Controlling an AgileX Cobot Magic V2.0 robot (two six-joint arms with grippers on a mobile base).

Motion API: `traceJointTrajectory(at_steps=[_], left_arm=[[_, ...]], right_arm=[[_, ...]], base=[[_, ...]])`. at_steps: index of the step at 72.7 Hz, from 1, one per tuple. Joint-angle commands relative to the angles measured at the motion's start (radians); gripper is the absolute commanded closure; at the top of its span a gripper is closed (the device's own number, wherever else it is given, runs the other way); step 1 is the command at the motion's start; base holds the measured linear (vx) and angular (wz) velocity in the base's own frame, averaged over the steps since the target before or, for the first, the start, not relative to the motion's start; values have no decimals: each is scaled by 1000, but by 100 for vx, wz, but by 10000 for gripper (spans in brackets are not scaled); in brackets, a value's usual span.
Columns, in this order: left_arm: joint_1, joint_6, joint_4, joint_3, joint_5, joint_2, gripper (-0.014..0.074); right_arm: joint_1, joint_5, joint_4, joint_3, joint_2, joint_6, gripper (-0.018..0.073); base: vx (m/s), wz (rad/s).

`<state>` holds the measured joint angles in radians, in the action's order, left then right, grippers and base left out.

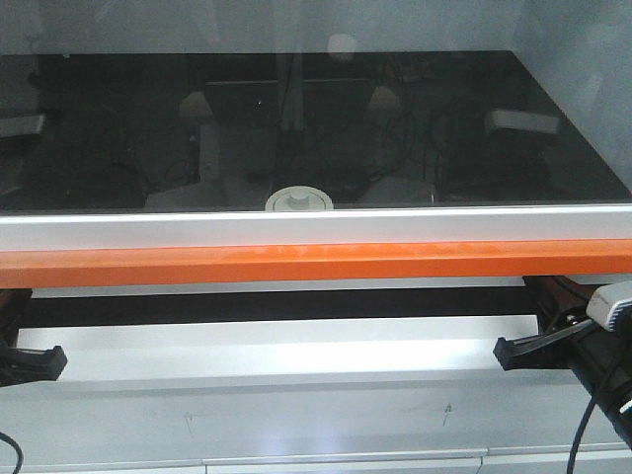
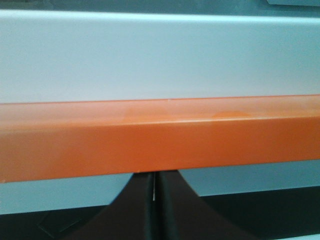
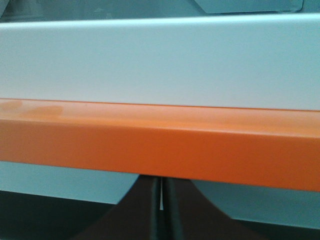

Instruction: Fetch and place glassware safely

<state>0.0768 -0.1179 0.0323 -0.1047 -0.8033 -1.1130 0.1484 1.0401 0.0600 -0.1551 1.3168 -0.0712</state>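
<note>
At the centre of the front-facing frame, on the near edge of the glossy black tabletop [image 1: 444, 109], sits the jar [image 1: 298, 198]. Only its cream-white round lid with the central knob shows. The body is hidden behind the white edge band [image 1: 316, 229] that runs across the frame just below it. Under that band lies the orange bar [image 1: 316, 263], spanning the full width, and lower still a pale white shelf [image 1: 276, 355].

Both arms wait low in the frame, well apart from the jar and below the orange bar. The left gripper [image 1: 39, 361] pokes in at the lower left edge, its black tip pointing toward the middle. The right gripper [image 1: 518, 349] mirrors it at the lower right, with a black cable [image 1: 592, 420] hanging beneath the arm.

Each wrist view looks up at the orange bar and the white band above it. At the bottom centre of the left wrist view the dark fingers [image 2: 140, 215] stand pressed together, with only a thin bright slit between them and nothing held. The right wrist view shows the same: fingers [image 3: 182, 215] together, empty.
</note>
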Motion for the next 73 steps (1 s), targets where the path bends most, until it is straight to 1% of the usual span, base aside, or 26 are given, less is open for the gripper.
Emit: traceJointTrajectory(at_steps=[1, 13, 22, 34, 42, 53, 62, 68, 73], left_arm=[[8, -8, -9, -29, -134, 11, 603], [8, -8, -8, -62, -108, 12, 603], [8, -44, -3, -79, -90, 14, 603], [8, -45, 54, -79, -124, 14, 603], [8, -60, 53, -81, -127, 14, 603], [8, -60, 54, -101, -121, 30, 603], [8, -60, 53, -134, -73, 71, 603], [8, -59, 53, -166, -1, 97, 603], [8, -59, 53, -188, 32, 116, 603]], right_arm=[[-5, 184, -41, -48, -33, -1, 560], [-5, 168, -26, -69, -33, -1, 560], [-5, 166, -24, -89, -33, -13, 560], [-5, 166, -21, -103, -36, -20, 560], [-5, 160, -22, -105, -55, -20, 560], [-5, 141, -25, -105, -110, -16, 560], [-5, 102, -25, -106, -151, 1, 560], [-5, 88, -27, -106, -168, 6, 560], [-5, 87, -27, -107, -174, 6, 560]], base=[[0, 0], [0, 0], [0, 0], [0, 0], [0, 0], [0, 0], [0, 0], [0, 0], [0, 0]])
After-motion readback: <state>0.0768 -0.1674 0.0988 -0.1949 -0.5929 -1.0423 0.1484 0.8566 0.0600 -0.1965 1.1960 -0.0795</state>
